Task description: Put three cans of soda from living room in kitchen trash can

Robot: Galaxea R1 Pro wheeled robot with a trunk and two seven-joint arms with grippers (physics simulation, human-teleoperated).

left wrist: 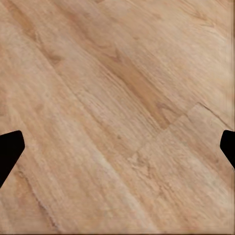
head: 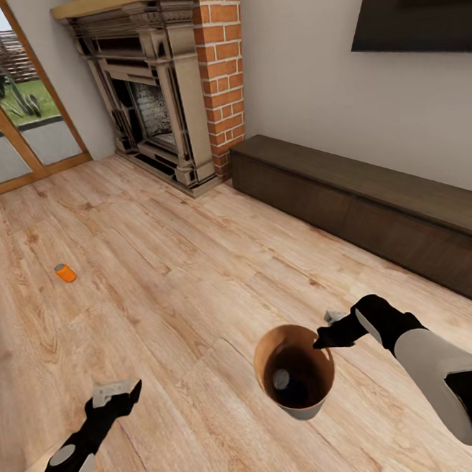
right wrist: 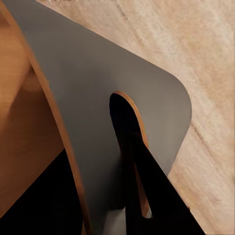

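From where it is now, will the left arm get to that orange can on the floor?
Probably not yet: the orange can lies far ahead of the open left gripper, though only bare floor lies between.

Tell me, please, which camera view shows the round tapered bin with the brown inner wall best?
The head view: the round tapered bin with the brown inner wall shows whole, held at its rim by the right gripper, a dark can inside. The right wrist view gives a close-up of its grey wall and handle slot.

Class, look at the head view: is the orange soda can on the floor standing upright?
Yes: the orange can stands upright on the wood floor, far from the bin.
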